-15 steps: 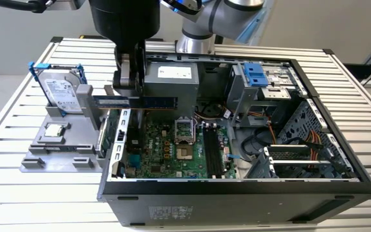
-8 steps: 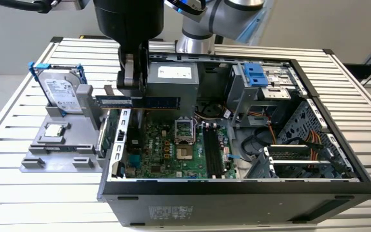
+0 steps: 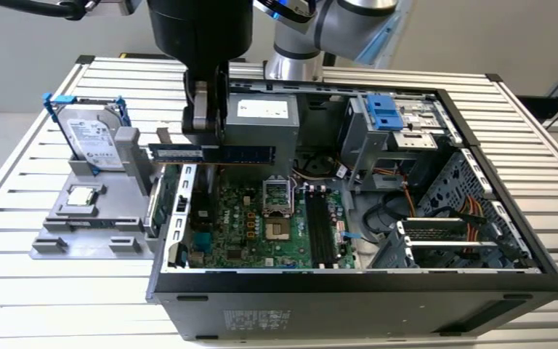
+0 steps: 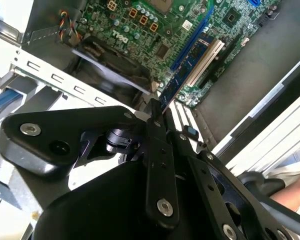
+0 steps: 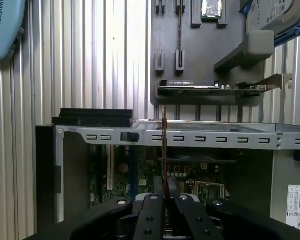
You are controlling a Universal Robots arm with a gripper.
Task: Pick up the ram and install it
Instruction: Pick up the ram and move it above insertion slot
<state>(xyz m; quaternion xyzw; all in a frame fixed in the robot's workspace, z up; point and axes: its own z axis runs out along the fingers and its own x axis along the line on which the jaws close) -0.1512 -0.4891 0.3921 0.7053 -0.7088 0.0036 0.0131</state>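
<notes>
Clamping the ram (image 3: 245,153) between them, the fingers (image 3: 200,109) of the gripper (image 3: 206,138) are closed on the stick at about its mid-length in the exterior view. In both wrist views the fingers (image 5: 151,212) press the two flat faces of the ram (image 5: 164,150), with the stick (image 4: 182,75) reaching out beyond the fingertips.

Position: the ram hangs in the upper left of the exterior view, above the upper left corner of the open computer case (image 3: 357,283). It is clear of the motherboard (image 3: 230,233) below.

Orientation: the long axis runs level, from the exterior view's left to its right. The board stands on edge, with its flat faces upright.

Surroundings:
- The power supply (image 3: 259,120) stands just behind the ram's right end.
- The slotted rear wall (image 5: 215,140) of the case lies under the stick.
- The memory slots (image 3: 320,229) lie lower right of the ram, well apart. Their length runs top to bottom of the frame, across the ram's axis.
- The grey fixture (image 3: 85,243) sits on the table (image 3: 66,305) left of the case. It carries the hard drive (image 3: 93,138), the processor chip (image 3: 83,195) and the expansion card (image 5: 205,89).
</notes>
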